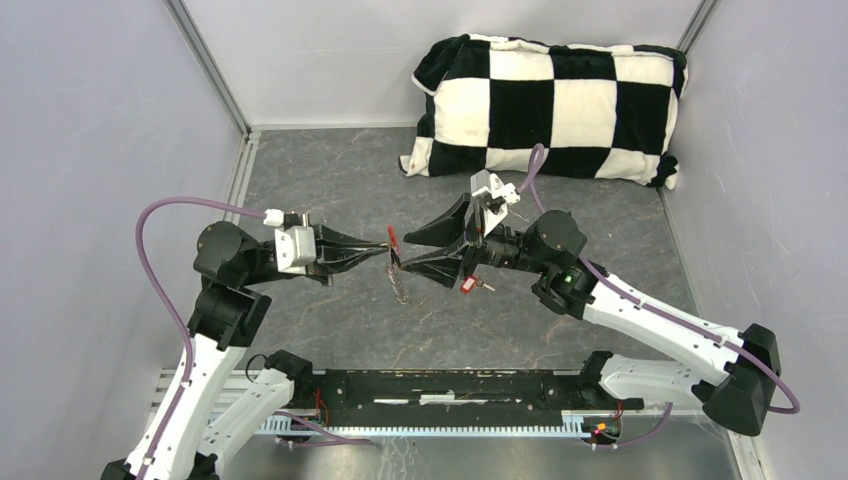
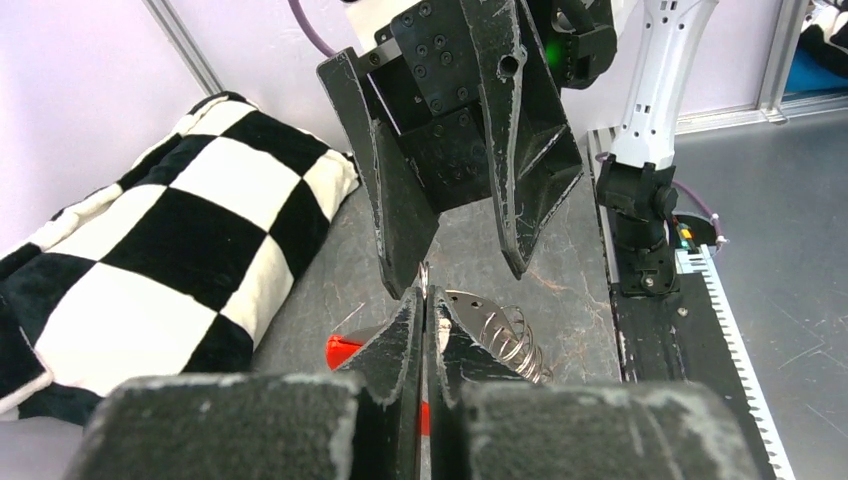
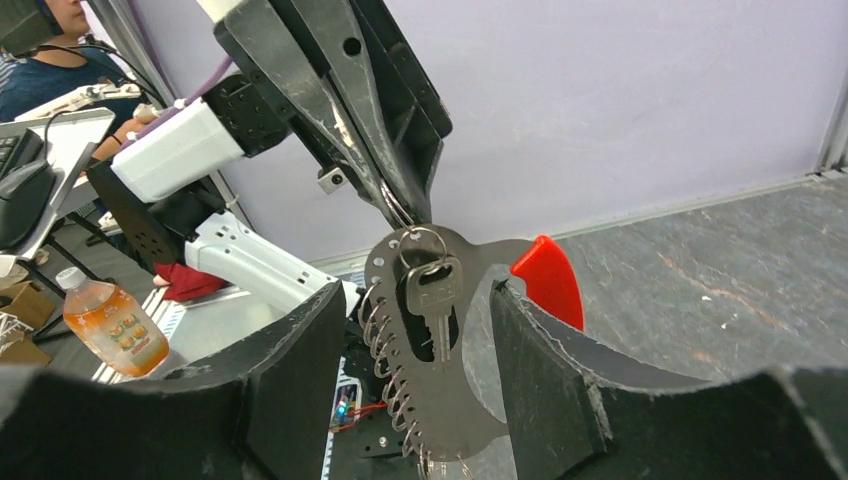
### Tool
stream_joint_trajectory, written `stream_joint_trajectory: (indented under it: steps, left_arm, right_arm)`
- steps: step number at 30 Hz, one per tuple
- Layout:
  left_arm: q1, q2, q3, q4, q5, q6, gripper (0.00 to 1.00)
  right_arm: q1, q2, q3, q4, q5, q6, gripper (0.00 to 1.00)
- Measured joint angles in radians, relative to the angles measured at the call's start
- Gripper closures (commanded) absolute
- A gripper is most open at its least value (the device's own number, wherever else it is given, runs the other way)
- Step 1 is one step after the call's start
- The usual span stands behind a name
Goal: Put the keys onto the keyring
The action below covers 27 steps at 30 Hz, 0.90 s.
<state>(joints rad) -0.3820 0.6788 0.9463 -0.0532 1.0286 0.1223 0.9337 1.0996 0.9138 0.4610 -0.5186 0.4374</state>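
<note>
Currently left pincer [image 2: 425,300] clamps the keyring [image 3: 455,390], one key [image 3: 432,295] hanging; right pincer [image 2: 465,280], apart, is about to close on the keyring too.

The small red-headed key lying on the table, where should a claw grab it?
The red-headed key lies flat on the table, its thin metal blade sticking out sideways. The plastic head looks like the bulkiest part, so probably pinch that across its sides, coming straight down from above.
</note>
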Motion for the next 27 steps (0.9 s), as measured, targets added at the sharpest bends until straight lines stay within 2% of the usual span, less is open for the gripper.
stream_joint_trajectory:
  steps: [12,16,22,27]
  left_arm:
    - [0.0,0.008,0.003,-0.08,0.076,0.04,0.98]
    - [0.0,0.008,0.008,-0.104,0.084,0.062,0.98]
    - [0.0,0.008,0.01,-0.138,0.099,0.085,0.98]
    - [0.0,0.008,0.014,-0.171,0.101,0.103,0.98]
  right_arm:
    - [0.0,0.062,0.051,0.053,-0.08,0.004,0.49]
    - [0.0,0.094,0.072,0.077,-0.121,0.014,0.63]
    - [0.0,0.122,0.091,0.071,-0.17,0.019,0.99]
    - [-0.005,0.122,0.116,0.003,-0.188,-0.023,1.0]
